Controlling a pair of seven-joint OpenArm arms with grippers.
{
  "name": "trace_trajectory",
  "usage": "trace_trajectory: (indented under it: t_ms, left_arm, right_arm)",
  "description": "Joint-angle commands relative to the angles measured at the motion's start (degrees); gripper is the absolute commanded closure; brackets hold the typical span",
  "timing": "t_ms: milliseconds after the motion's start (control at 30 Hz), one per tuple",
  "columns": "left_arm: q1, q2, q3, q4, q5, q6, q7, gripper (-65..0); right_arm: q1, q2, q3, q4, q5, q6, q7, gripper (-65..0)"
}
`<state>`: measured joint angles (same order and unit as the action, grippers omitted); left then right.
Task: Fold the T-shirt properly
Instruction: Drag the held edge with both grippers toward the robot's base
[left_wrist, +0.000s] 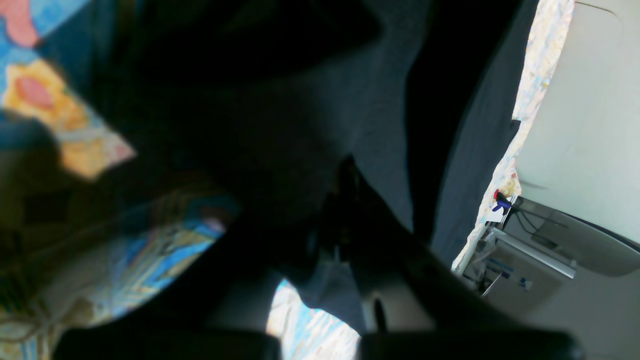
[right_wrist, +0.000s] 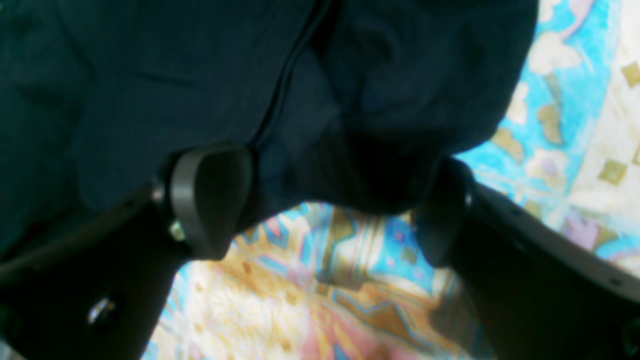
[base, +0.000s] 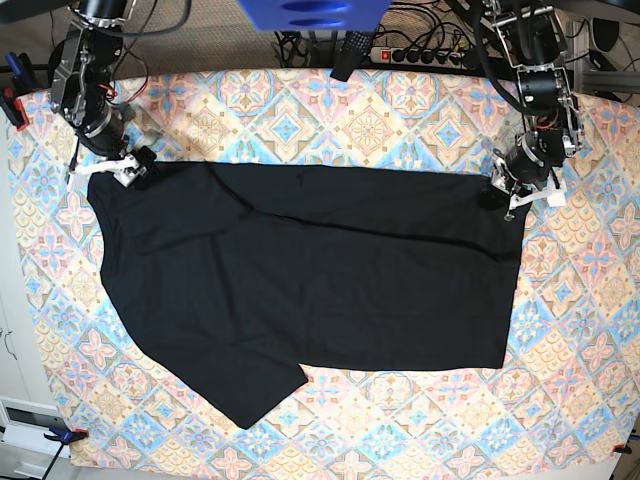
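The black T-shirt lies spread flat on the patterned tablecloth, one sleeve pointing to the near left. My left gripper is at the shirt's far right corner. In the left wrist view its dark fingers are pressed together with black fabric bunched around them. My right gripper stands at the far left corner. In the right wrist view it is open, its fingers either side of the shirt's edge, with tablecloth showing below.
A power strip and cables lie beyond the table's near left corner. A clamp grips the cloth at the left edge. Bare tablecloth surrounds the shirt, widest along the near edge.
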<state>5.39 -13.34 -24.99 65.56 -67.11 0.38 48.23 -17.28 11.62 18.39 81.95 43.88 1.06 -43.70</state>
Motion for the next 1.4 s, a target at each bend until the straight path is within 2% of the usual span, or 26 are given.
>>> trace_trajectory:
  t_ms: [0,100,167,233,367,400,600,1067,1167,1367]
  left_arm:
    - [-0.42,-0.85,-0.28,0.68,-0.01,0.01,-0.10,0.0]
    - [-0.24,-0.85,-0.28,0.68,-0.10,0.01,-0.01,0.0]
    - [0.46,-0.85,-0.28,0.77,-0.18,0.01,-0.01,0.0]
    - [0.90,-0.94,-0.37,0.77,-0.18,0.01,0.78,0.0]
    - [2.39,-1.03,-0.55,0.86,-0.27,-0.07,1.66,0.0]
    - [3.01,-1.03,-0.55,0.86,-0.36,-0.07,1.66,0.0]
    - [8.11,-1.12,-0.63,5.96,-0.36,-0.16,1.66,0.0]
    - [22.96,-4.90,-0.63,16.51,-0.36,-0.16,1.66,0.0]
    - [24.99,-6.22,-0.63,16.51,-0.36,-0.16,1.66,0.0]
    - [26.39,-6.22,-0.63,16.51,-0.36,-0.16,1.57,0.0]
  right_arm:
    - [1.41,0.56,-0.06,-1.21,-0.41,-0.75,-0.82,-52.4]
    - [3.87,0.56,-0.06,-3.93,-0.41,-0.75,-0.82,-52.3]
    - [4.84,0.56,-0.06,-4.90,-0.41,-0.75,-0.82,-49.7]
    - [5.28,0.56,-0.06,-5.07,-0.41,-0.75,-0.82,-40.9]
    - [5.19,0.56,0.02,-4.99,-0.41,-0.75,-0.82,-17.4]
    - [5.01,0.56,0.29,-4.90,-0.41,-0.75,-0.82,-14.6]
    - [0.97,0.56,5.12,-3.32,-0.41,-0.75,-1.53,-13.9]
    - [-15.47,0.56,6.79,9.87,-0.41,-0.75,-1.53,-13.8]
    - [-16.88,0.56,6.79,10.49,-0.41,-0.75,-1.53,-13.8]
    - [-17.76,0.56,6.44,10.49,-0.41,-0.75,-1.53,-14.2]
